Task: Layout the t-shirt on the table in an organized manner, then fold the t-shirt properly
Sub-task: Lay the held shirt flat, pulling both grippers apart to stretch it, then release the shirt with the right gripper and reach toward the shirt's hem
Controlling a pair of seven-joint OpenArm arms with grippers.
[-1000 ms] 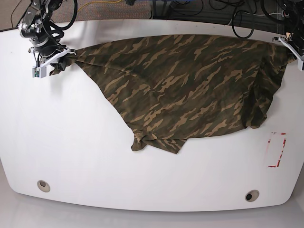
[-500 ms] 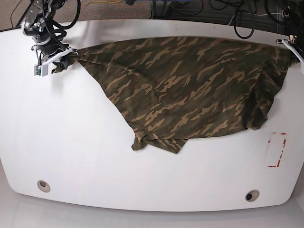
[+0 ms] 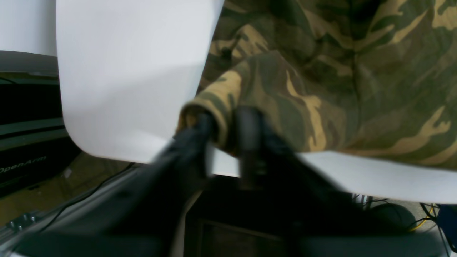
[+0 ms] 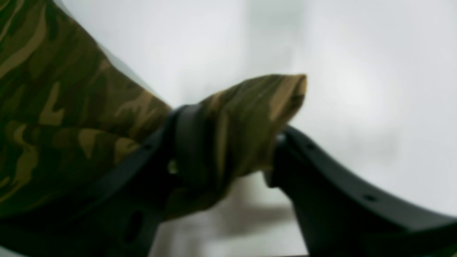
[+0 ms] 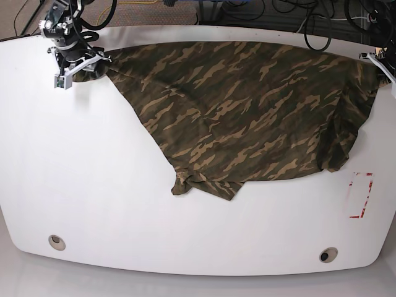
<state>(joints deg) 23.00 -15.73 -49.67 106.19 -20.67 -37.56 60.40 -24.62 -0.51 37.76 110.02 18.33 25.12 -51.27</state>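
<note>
The camouflage t-shirt [image 5: 247,105] lies spread across the far half of the white table [image 5: 93,185], its top edge stretched between both grippers and a bunched corner pointing toward the front. At the far left, my right gripper [image 5: 77,64] stands open. In the right wrist view [image 4: 228,153] a cloth corner [image 4: 250,107] sits in the gap between the two fingers. My left gripper [image 5: 378,60] is at the far right edge. In the left wrist view [image 3: 225,128] its black fingers sit close on a fold of the shirt [image 3: 339,71].
A red-and-white tape mark [image 5: 361,195] is at the right front. Two grommet holes [image 5: 56,241] [image 5: 328,254] sit near the front edge. Cables [image 5: 309,25] lie beyond the far edge. The table's edge [image 3: 357,175] runs just under the left gripper's fold.
The right gripper has moved toward the far edge and rightward, and its jaws have parted. The shirt's top edge has shifted farther back with it. The left gripper has barely moved.
</note>
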